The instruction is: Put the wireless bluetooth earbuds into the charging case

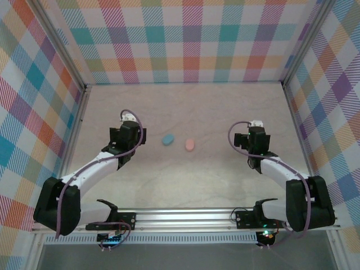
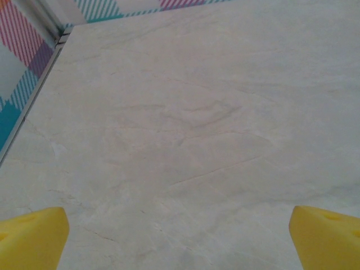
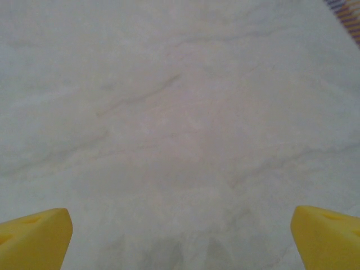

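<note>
Centrally on table (image 1: 197, 112): blue case (image 1: 167, 139), pink case (image 1: 190, 145), just beside each other, not touching; both looked closed, contents could not be told. Jaws of left gripper (image 2: 180, 242) and right gripper (image 3: 180, 239) stood spread wide, empty.

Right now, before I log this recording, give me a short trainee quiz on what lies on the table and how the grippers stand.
1. True or false: the left gripper holds the blue case.
2. Which case lies nearer the right gripper? A: blue case. B: pink case. C: both equally far.
3. Fill in: both grippers' jaws stand ____.
Key: 1 false; 2 B; 3 open.
</note>
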`<act>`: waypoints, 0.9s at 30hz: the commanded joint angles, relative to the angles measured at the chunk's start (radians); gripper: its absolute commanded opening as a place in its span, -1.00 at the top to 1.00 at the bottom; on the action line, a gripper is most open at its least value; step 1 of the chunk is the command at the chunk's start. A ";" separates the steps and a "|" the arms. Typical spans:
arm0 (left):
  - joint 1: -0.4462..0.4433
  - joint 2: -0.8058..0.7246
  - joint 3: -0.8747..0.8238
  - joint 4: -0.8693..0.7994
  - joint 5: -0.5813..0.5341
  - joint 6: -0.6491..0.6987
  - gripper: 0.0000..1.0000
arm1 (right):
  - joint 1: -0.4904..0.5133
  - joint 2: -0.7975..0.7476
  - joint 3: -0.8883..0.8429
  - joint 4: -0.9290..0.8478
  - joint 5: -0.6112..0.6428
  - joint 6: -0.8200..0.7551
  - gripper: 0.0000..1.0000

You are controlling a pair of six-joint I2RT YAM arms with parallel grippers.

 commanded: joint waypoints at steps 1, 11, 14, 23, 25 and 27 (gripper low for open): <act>0.056 0.001 -0.083 0.186 0.031 0.014 -1.00 | -0.014 0.054 -0.034 0.296 0.029 -0.011 -1.00; 0.189 0.068 -0.288 0.623 0.207 0.038 -1.00 | -0.065 0.198 -0.093 0.574 -0.041 -0.039 -0.99; 0.204 0.110 -0.310 0.712 0.233 0.053 -1.00 | -0.064 0.201 -0.114 0.615 -0.106 -0.062 -0.99; 0.245 0.299 -0.280 0.816 0.322 0.056 -1.00 | -0.083 0.274 -0.110 0.670 -0.187 -0.075 -0.99; 0.272 0.305 -0.255 0.783 0.367 0.040 -1.00 | -0.106 0.274 -0.077 0.597 -0.191 -0.041 -0.99; 0.284 0.305 -0.248 0.770 0.389 0.034 -1.00 | -0.132 0.274 -0.072 0.592 -0.210 -0.023 -0.99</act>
